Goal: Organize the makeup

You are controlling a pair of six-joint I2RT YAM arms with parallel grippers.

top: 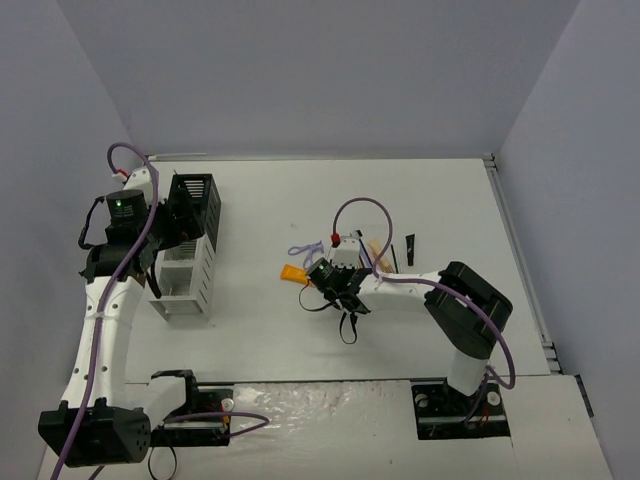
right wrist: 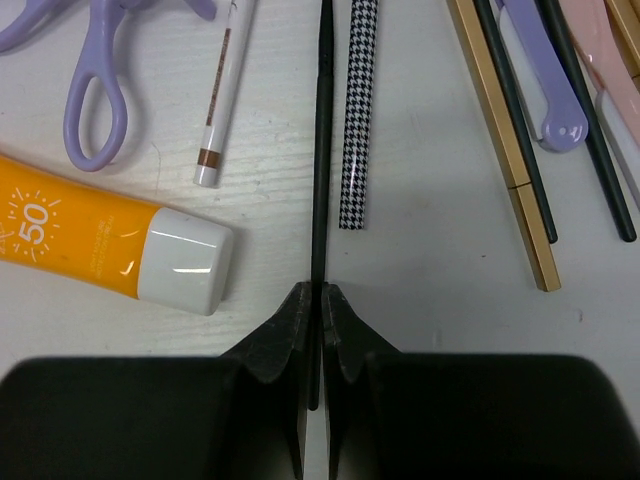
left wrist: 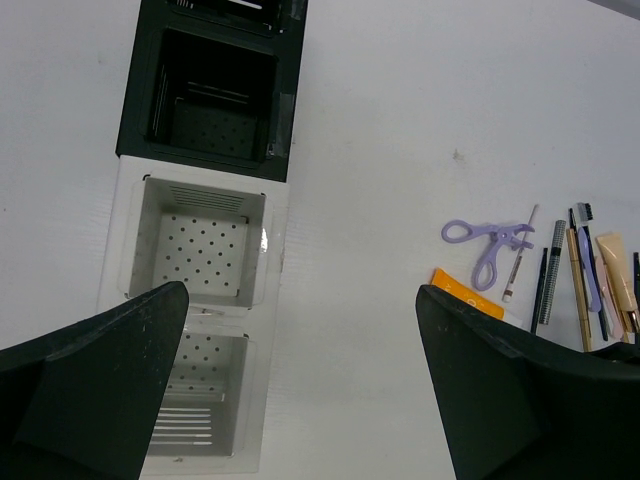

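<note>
right gripper (right wrist: pixel 318 292): matte black, wedge-shaped fingers pinched narrow on the thin black pencil (right wrist: pixel 321 150), at lower centre of the right wrist view.
thin black pencil: a slim, smooth, straight rod running from the top edge of the frame down into the pinch. Whether it rests on the tabletop (right wrist: pixel 430 300) cannot be told.
orange tube (right wrist: pixel 80 240): glossy, flattened plastic printed "50", ending in a shiny, rounded white cap (right wrist: pixel 185 260). It lies flat at the left of the frame, cap end near the pencil.
purple looped tool (right wrist: pixel 95 90): lilac plastic with scissor-like finger loops, upper left.
white pencil (right wrist: pixel 225 95): round, with brown bands, between the looped tool and the black pencil.
houndstooth stick (right wrist: pixel 358 110): black-and-white check wrap, just right of the black pencil and roughly parallel to it.
upper-right group: a square-edged gold bar (right wrist: pixel 538 262), a thin black stick (right wrist: pixel 612 192), a lilac spoon-ended tool (right wrist: pixel 560 122) and a pale pink tube (right wrist: pixel 605 50), fanned side by side.
left gripper (left wrist: pixel 302 292): broad matte black fingers spread wide apart, hanging above the rack (left wrist: pixel 280 230).
rack: boxy plastic, with two black compartments at the top of the left wrist frame and two white ones below. The floors are perforated with round holes.
tabletop: white, faintly grained.
</note>
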